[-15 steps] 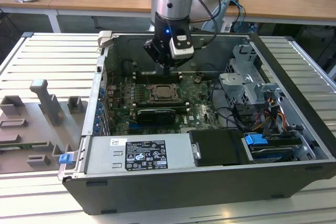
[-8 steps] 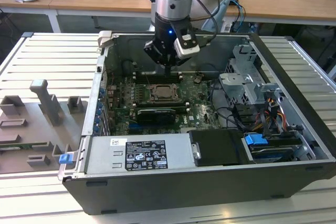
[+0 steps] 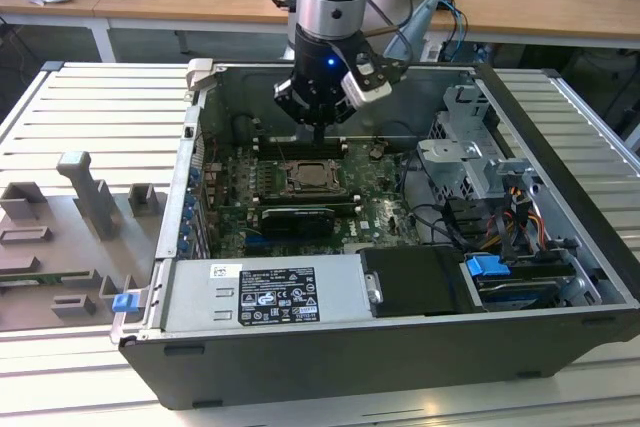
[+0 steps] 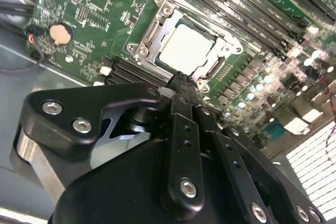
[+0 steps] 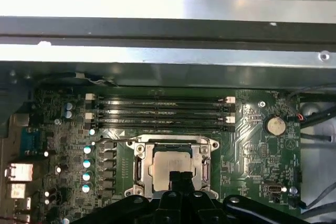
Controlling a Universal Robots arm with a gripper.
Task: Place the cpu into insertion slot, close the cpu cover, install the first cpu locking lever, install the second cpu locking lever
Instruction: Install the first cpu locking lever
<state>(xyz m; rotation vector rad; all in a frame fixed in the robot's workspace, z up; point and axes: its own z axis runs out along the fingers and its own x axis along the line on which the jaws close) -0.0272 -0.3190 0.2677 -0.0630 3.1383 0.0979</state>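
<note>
The cpu point(image 4: 186, 48) point(image 5: 168, 162) lies pale and flat in the insertion slot point(image 3: 312, 175) on the green board. The silvery cpu cover point(image 4: 157, 24) point(image 5: 173, 142) lies flat around it, and the chip's face shows through its window. My gripper point(image 3: 318, 137) point(image 4: 181, 83) point(image 5: 181, 178) hangs just above one edge of the socket. Its black fingers are pressed together with nothing between them. In the first wrist view the fingertips point(image 5: 176, 177) overlap the cpu's near edge.
The board sits deep inside an open computer case point(image 3: 560, 87). Memory slots point(image 5: 157, 111) run beside the socket, and a coin battery point(image 5: 274, 125) lies further off. A drive cage and cables point(image 3: 480, 177) stand at the exterior view's right, a power supply point(image 3: 270, 292) in front.
</note>
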